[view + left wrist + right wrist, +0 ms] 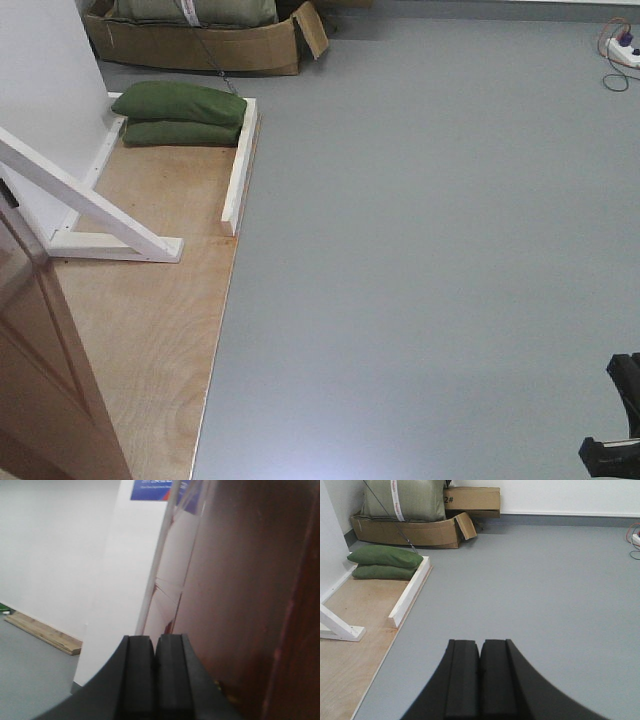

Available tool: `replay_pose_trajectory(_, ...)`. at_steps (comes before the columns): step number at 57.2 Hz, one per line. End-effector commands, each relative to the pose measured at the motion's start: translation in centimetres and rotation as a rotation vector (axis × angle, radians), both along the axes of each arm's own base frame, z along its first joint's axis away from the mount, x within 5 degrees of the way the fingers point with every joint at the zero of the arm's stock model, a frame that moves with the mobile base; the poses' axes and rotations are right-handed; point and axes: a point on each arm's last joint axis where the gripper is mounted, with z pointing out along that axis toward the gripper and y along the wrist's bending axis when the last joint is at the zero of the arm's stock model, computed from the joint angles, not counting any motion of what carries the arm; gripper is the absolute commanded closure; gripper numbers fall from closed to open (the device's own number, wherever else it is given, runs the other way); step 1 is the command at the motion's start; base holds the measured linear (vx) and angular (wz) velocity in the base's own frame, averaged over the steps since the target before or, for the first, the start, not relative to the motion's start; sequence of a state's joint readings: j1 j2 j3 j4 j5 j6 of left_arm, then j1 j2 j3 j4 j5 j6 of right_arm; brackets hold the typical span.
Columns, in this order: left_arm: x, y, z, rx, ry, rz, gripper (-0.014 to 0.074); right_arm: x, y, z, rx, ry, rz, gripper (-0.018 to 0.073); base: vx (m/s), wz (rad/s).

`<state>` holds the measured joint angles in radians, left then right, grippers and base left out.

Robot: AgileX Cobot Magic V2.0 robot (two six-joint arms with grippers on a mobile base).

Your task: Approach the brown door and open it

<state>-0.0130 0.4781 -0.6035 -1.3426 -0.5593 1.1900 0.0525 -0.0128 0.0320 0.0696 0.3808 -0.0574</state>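
the brown door (40,370) stands at the lower left of the front view, cut off by the frame edge so only a slanted strip of its panelled face shows, over a plywood board (150,300) laid on the grey floor (430,250). in the left wrist view the door fills the right side as a dark reddish blur, just beside the left hand (155,675); whether they touch is unclear. that hand's pads are pressed together with nothing between them. the right hand (480,680) is likewise closed and empty, above bare floor. a white brace (100,205) slants behind the door. beyond it lie green sandbags (185,112) and a cardboard box (200,45), partly cropped at the top.
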Motion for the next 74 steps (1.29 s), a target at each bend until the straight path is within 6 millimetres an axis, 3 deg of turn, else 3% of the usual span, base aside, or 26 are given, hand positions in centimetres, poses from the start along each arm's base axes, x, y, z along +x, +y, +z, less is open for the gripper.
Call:
replay_pose_trajectory(1,0.5,-0.7,0.9,0.056,0.005,-0.066,0.0600,0.2,0.0,0.6,-0.007,-0.079,-0.002,0.0559,0.00,0.00)
replay_pose_trajectory(35,2.6,-3.3,0.1,0.104,0.105,-0.354,0.0600,0.2,0.0,0.6,-0.007,-0.079,-0.002,0.0559,0.00,0.00)
replay_pose_trajectory(56,4.3,-4.1,3.2,0.125,0.091,-0.432,0.0600,0.2,0.0,0.6,-0.007,-0.079,-0.002,0.0559,0.00,0.00)
replay_pose_trajectory(74,6.4,-5.5,3.4,0.147,0.156,-0.568,0.0600,0.2,0.0,0.6,-0.007,-0.085,-0.002,0.0559,0.00,0.00)
